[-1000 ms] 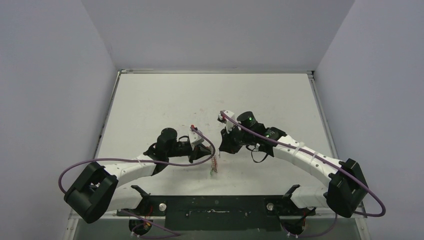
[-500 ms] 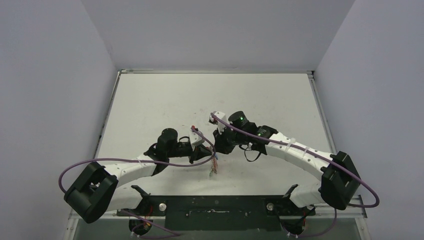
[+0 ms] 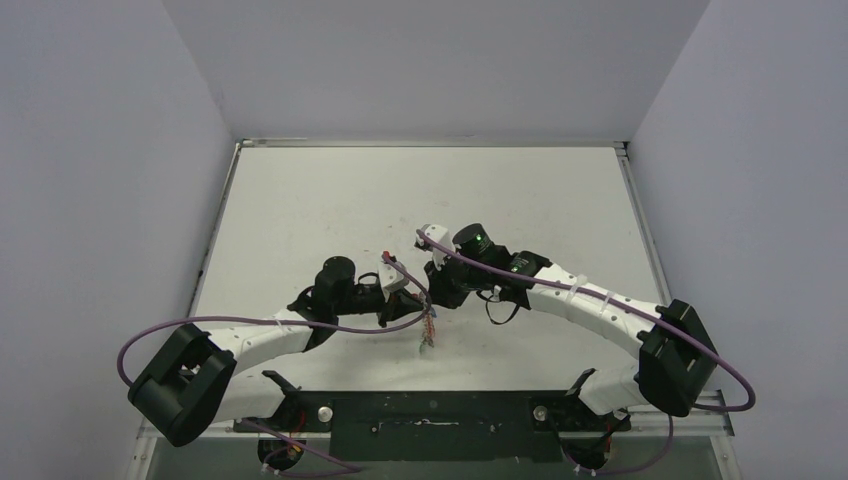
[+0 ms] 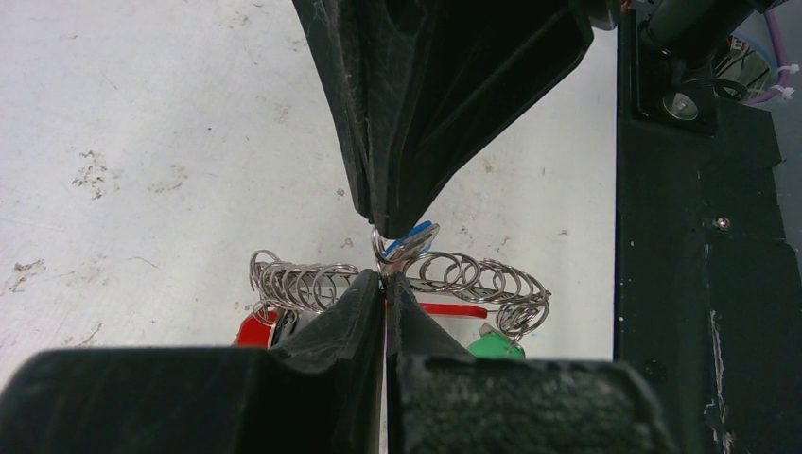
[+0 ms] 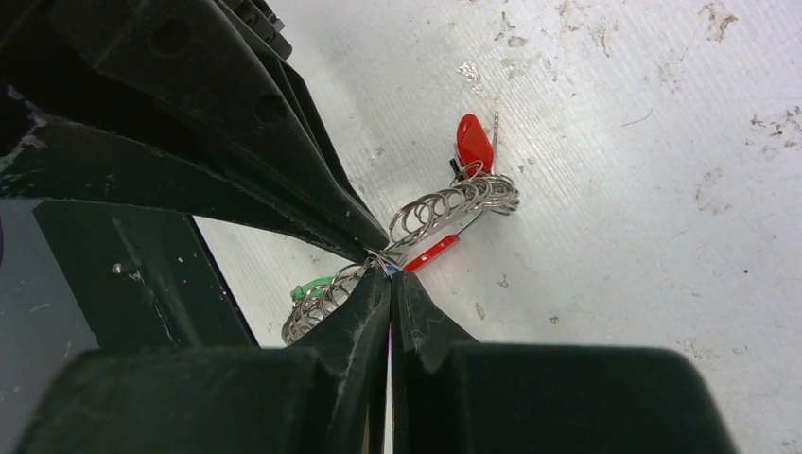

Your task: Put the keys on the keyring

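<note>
My left gripper [image 4: 384, 284] was pressed shut on the keyring [image 4: 473, 278], whose coils spread to either side of its tips. My right gripper [image 5: 389, 279], tip to tip with it, seemed to pinch the blue key [image 4: 412, 236]. The green key [image 4: 496, 343] hung just beside my left gripper.

1. Thin coiled-wire keyring [image 4: 473, 277]: shiny silver, with one short glossy red curved section [image 4: 454, 309].
2. Small blue-capped metal key [image 4: 409, 236]: bright blue head.
3. Small green-capped metal key [image 4: 494, 345]: vivid green head.
4. Red-capped metal key [image 5: 473, 142]: scarlet head, silver blade.
5. Flat white worktop [image 3: 330, 200]: off-white, finely ribbed, flecked with grey-brown scuffs.
6. Left gripper [image 4: 383, 282] and right gripper [image 5: 389, 276]: matte black jaws.
7. Left arm [image 3: 260, 345] and right arm [image 3: 590, 305]: white links, black joints; small green lights [image 3: 478, 238] glow on the right one.
8. Thin round cables [image 3: 230, 320]: purple.
9. Flat metal base plate [image 3: 430, 410]: black.
</note>
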Controlling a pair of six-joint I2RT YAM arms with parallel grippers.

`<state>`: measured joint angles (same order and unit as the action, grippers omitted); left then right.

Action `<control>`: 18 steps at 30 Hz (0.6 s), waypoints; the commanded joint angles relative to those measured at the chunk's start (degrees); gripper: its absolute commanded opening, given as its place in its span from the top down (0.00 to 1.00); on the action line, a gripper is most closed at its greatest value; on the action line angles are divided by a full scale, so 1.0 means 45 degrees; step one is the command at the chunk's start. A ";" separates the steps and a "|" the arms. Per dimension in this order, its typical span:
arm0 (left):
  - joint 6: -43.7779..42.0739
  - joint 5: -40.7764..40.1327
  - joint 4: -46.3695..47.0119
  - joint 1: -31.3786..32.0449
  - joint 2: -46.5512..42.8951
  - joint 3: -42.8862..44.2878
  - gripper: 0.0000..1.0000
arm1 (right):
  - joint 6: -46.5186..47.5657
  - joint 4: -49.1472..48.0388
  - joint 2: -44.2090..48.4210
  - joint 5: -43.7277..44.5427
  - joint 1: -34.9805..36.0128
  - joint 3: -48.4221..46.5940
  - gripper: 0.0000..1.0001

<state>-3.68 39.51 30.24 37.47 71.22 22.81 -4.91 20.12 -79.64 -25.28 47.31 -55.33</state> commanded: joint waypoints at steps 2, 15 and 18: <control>-0.0149 0.0313 0.0863 0.0078 -0.0142 0.0126 1.00 | 0.0187 -0.0161 0.0004 0.0871 0.0053 -0.0371 1.00; -0.0139 0.0235 0.0982 0.0070 -0.0221 0.0030 1.00 | 0.0439 0.0038 -0.0213 0.1448 0.0053 -0.0199 1.00; -0.0147 0.0208 0.1043 0.0064 -0.0258 0.0000 1.00 | 0.0547 0.0164 -0.0188 0.1711 0.0053 -0.0204 1.00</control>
<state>-3.68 39.44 30.26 37.47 71.22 22.81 -3.88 20.38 -80.31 -21.15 47.35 -55.33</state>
